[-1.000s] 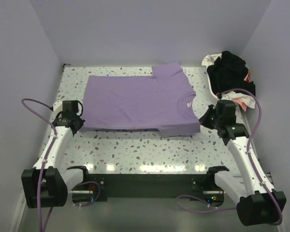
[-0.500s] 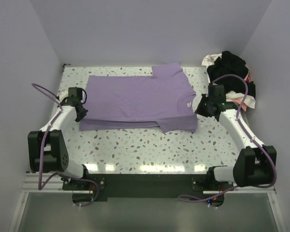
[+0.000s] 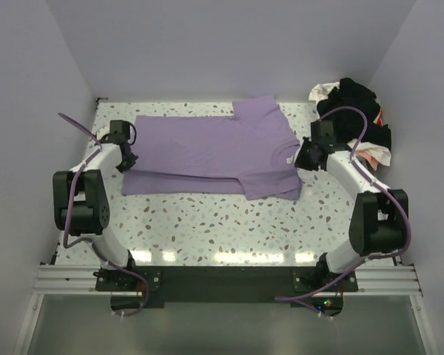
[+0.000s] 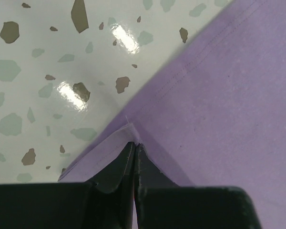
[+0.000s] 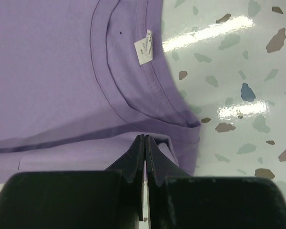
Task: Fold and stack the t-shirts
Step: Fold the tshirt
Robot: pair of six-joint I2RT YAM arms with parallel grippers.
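Note:
The lilac-purple t-shirt (image 3: 207,151) lies spread across the back of the speckled table, its near long edge partly folded over toward the back. My left gripper (image 3: 126,161) is shut on the shirt's left hem edge (image 4: 121,138), which it lifts. My right gripper (image 3: 302,159) is shut on the shirt's edge just below the collar (image 5: 133,95), where the white label (image 5: 144,46) shows. Black, white and pink-red shirts (image 3: 351,107) sit heaped at the back right.
The heap rests in a white basket (image 3: 327,140) against the right wall. Walls close in on the left, back and right. Bare speckled table (image 3: 222,222) lies between the shirt and the arm bases.
Both grippers have carried the shirt's near edge toward the back, folding the near strip over the shirt. Both arms are stretched farther from their bases.

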